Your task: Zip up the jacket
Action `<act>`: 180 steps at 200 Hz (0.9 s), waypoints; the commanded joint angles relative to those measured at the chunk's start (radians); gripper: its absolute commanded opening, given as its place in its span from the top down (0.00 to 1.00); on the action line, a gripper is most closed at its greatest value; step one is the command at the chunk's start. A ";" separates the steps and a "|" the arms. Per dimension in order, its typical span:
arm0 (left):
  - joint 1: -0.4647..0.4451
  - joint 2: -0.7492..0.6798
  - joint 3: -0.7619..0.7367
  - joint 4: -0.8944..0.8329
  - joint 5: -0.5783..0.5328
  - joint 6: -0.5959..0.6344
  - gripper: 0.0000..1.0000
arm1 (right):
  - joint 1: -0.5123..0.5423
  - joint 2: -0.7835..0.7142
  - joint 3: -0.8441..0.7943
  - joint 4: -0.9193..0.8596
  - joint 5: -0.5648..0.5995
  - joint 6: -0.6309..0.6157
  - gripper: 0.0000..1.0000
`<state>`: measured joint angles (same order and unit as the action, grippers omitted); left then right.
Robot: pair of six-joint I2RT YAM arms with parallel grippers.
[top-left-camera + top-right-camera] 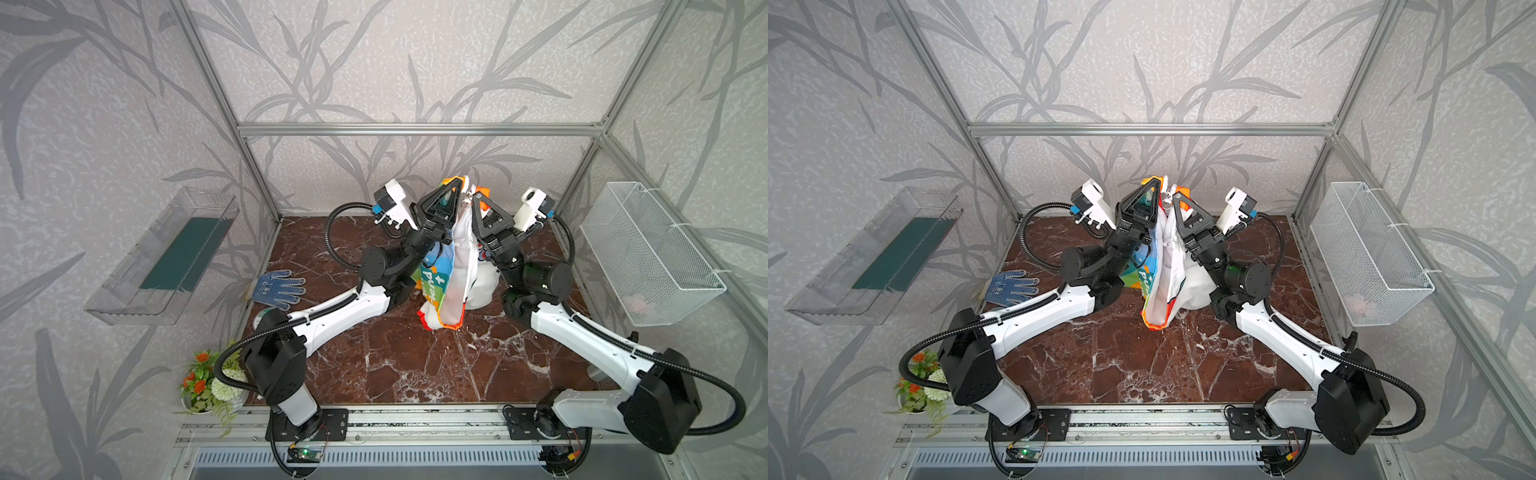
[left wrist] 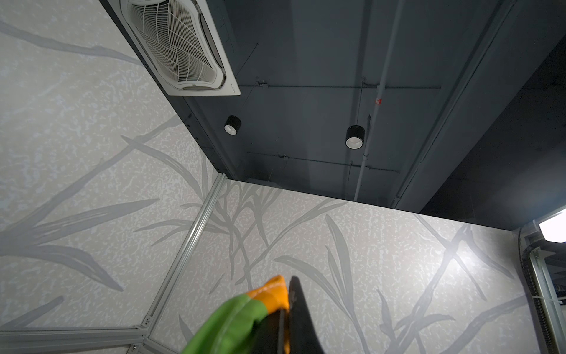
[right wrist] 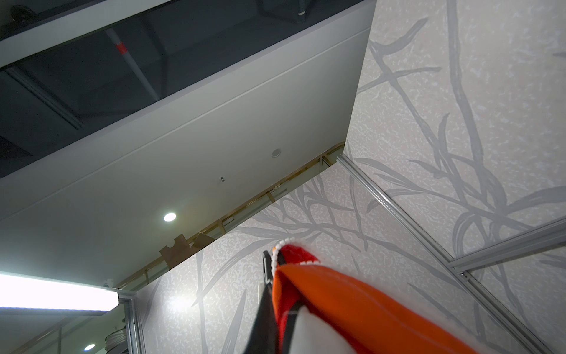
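Worktop (image 1: 395, 365) of red-brown marble with white veins carries the scene. The left arm (image 1: 340, 309) and right arm (image 1: 582, 332) reach in from the near rail and meet at the middle back, both wrists turned upward.

Between them hangs the jacket (image 1: 453, 266) (image 1: 1167, 266), lifted by its top edge. Its white lining faces the camera, a rainbow-striped panel with white letters lies on its left, and its lower hem hangs above the worktop.

A white wire basket (image 1: 648, 253) is fixed to the right wall and a clear tray (image 1: 166, 257) to the left wall. A potted plant (image 1: 208, 382) stands at the near left corner. A blue dotted glove (image 1: 276, 289) lies flat at the worktop's left edge, well apart from the jacket.

The left tool (image 1: 459, 180) (image 1: 1158, 180) is pinched tight on the jacket's top edge, and its wrist view shows green and orange cloth (image 2: 245, 315) against a black finger (image 2: 298, 306). The right tool (image 1: 476, 196) (image 1: 1177, 198) is likewise clamped on the opposite top edge. There its wrist view shows orange cloth (image 3: 337, 294) with white zipper teeth (image 3: 281, 245) curling over red.

A small metal pull (image 1: 467, 202) dangles between the two tools.
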<state>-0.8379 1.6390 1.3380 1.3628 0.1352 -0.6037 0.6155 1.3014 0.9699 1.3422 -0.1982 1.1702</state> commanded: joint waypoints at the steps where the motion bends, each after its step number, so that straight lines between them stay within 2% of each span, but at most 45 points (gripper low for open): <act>1: -0.010 -0.016 0.009 0.055 0.004 0.002 1.00 | 0.006 -0.021 0.029 0.063 0.006 -0.005 1.00; 180: -0.013 -0.023 0.017 0.055 0.006 0.023 1.00 | 0.008 -0.009 0.027 0.063 0.002 0.004 1.00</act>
<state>-0.8444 1.6390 1.3380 1.3628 0.1322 -0.5964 0.6163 1.3022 0.9863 1.3426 -0.1989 1.1778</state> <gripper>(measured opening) 0.048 0.053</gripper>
